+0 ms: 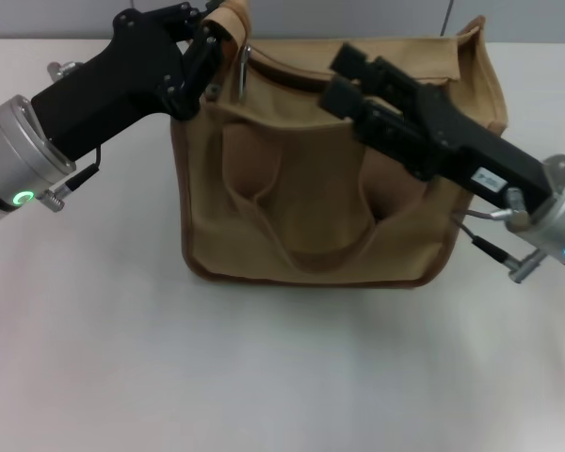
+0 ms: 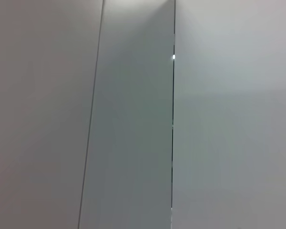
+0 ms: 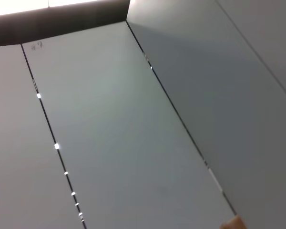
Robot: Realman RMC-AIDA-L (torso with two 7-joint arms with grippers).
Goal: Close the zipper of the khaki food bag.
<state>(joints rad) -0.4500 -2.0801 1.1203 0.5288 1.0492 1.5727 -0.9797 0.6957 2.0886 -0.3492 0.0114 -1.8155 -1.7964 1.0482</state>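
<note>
The khaki food bag stands on the white table in the head view, front pocket and handle strap facing me. The zipper runs along its top panel, with the silver pull tab near the bag's left end. My left gripper is at the bag's top left corner, shut on the bag's khaki end tab. My right gripper hovers over the top panel right of the pull tab, its fingers apart and empty. Neither wrist view shows the bag's zipper or any fingers.
The white table stretches in front of the bag and to both sides. The left wrist view shows only grey wall panels. The right wrist view shows grey panels and a small tan sliver at its edge.
</note>
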